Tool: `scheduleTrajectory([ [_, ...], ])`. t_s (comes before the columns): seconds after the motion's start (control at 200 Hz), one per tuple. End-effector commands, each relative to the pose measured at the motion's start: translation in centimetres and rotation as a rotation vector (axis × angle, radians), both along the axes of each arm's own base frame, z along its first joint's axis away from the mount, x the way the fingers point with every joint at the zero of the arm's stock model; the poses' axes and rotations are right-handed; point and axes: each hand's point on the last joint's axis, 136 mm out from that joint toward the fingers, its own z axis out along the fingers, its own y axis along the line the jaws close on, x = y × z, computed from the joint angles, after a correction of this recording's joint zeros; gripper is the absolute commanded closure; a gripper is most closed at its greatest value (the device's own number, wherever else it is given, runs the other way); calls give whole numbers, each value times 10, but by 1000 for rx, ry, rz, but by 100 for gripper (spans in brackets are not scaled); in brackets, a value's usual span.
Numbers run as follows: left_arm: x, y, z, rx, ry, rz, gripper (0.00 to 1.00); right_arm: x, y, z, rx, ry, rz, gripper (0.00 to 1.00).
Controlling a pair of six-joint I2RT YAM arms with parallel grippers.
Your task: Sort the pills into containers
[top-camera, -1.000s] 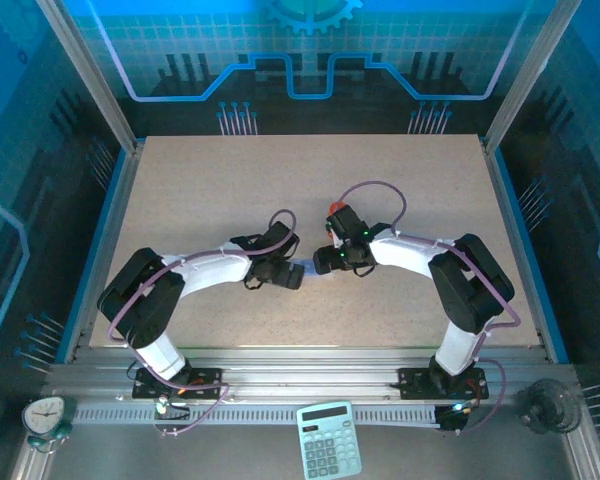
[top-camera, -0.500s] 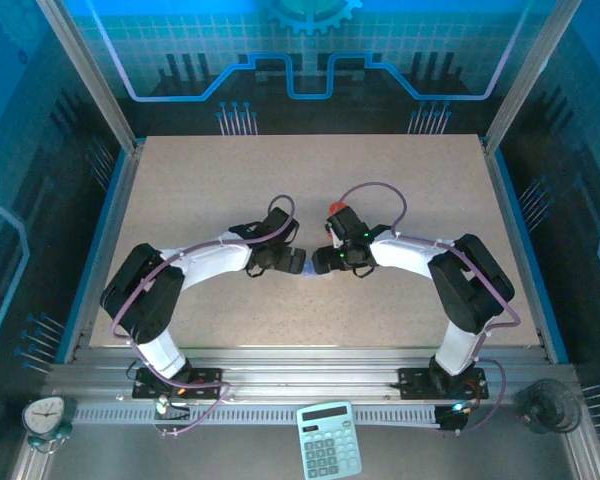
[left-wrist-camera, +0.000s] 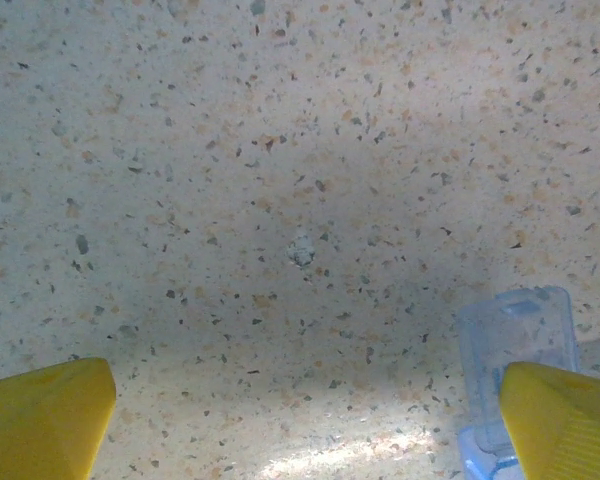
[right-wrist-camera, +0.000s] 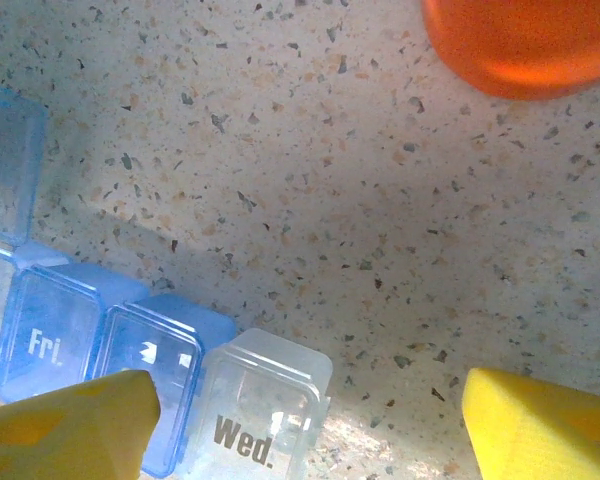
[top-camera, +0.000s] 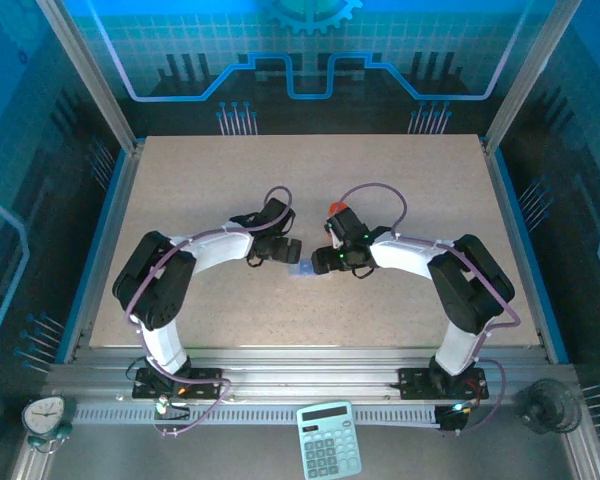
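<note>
1. Locate the pill box (top-camera: 303,268) near the middle of the table (top-camera: 180,180); in the top view it lies between the two grippers, with each gripper just beside one end of it.
2. Check the left gripper (left-wrist-camera: 300,420); its yellow fingers (left-wrist-camera: 40,415) stand wide apart, with only bare table between them; it holds nothing.
3. Observe one translucent blue end of the pill box at the lower right of the left wrist view; the finger on that side partly covers it.
4. Note the small pale speck (left-wrist-camera: 301,250) on the table ahead of the left gripper; you cannot tell whether it is a pill or a fleck in the surface.
5. Check the right gripper (right-wrist-camera: 300,430); its fingers are spread wide and grip nothing; the finger at the lower left of that view overlaps the row of compartments.
6. Read the compartments in the right wrist view; the "Fri." compartment (right-wrist-camera: 50,345) has a blue lid; the next lid is blue with an unreadable mark; the "Wed." compartment (right-wrist-camera: 255,420) has a clear lid.
7. Note a blue lid (right-wrist-camera: 5,165) at the left edge that appears swung open; you cannot tell what any compartment holds.
8. Locate the orange bottle (right-wrist-camera: 525,45) at the top edge of the right wrist view, apart from the box.
9. Disregard the calculator (top-camera: 329,438) and the clock (top-camera: 43,415) on the front rail.
</note>
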Motion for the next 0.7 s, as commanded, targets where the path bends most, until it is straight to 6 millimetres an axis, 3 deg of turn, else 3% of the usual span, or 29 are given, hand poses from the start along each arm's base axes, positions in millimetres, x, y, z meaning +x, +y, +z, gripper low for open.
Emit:
scheduleTrajectory([
  [0.0, 4, -8, 10, -44, -14, -12, 1, -26, -15, -24, -79, 99, 2, 19],
  [0.16, 7, -17, 42, -116, -66, -23, 1, -18, -10, -5, -66, 67, 17, 17],
  [0.435, 6, -30, 99, -259, -154, -24, 1, -1, -4, 71, 33, -74, 30, 11],
  [0.56, 0, -29, 108, -299, -174, -15, 1, 1, -16, 96, 42, -127, -2, 7],
  [0.695, -13, -24, 103, -328, -173, -2, 1, 6, -49, 107, -38, -194, -96, 0],
])
